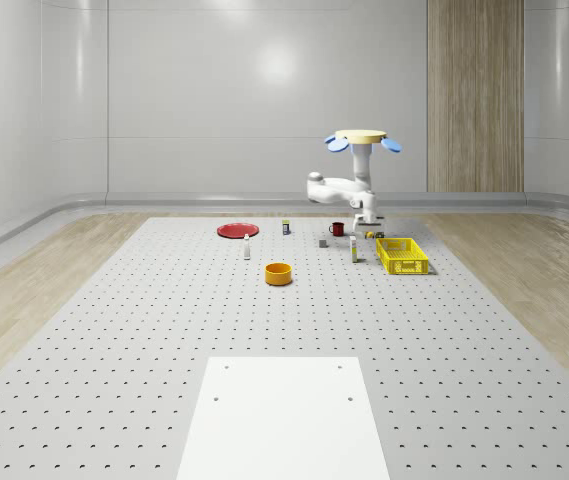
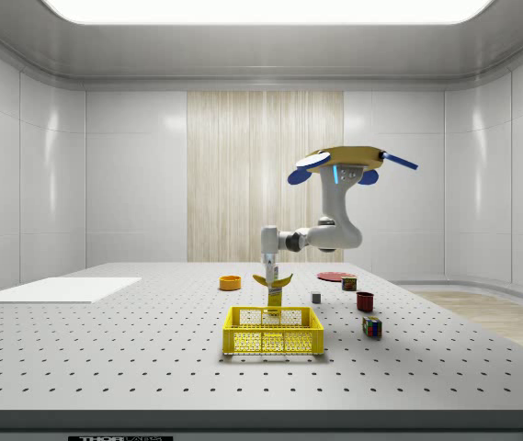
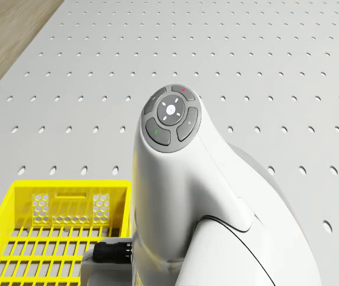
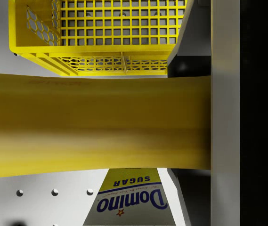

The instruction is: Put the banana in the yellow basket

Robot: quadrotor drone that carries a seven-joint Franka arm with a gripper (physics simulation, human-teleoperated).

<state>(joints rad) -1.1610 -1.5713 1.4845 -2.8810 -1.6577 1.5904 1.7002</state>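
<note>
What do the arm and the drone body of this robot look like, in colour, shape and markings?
The arm is glossy white with rounded, bulbous links. One link carries a grey round button pad with a white centre, a small red mark and a green mark. The drone has a flat tan disc body on a white column, with blue rotor blades. A black connector sits near the wrist.

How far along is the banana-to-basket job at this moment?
Done: the banana is off the table, gripped in the gripper in the side view. In hand: the drone hovers above the table, the arm carrying the banana near the yellow basket; the wrist view shows the basket and a sugar box below. Left: get the banana over the basket and release it.
</note>
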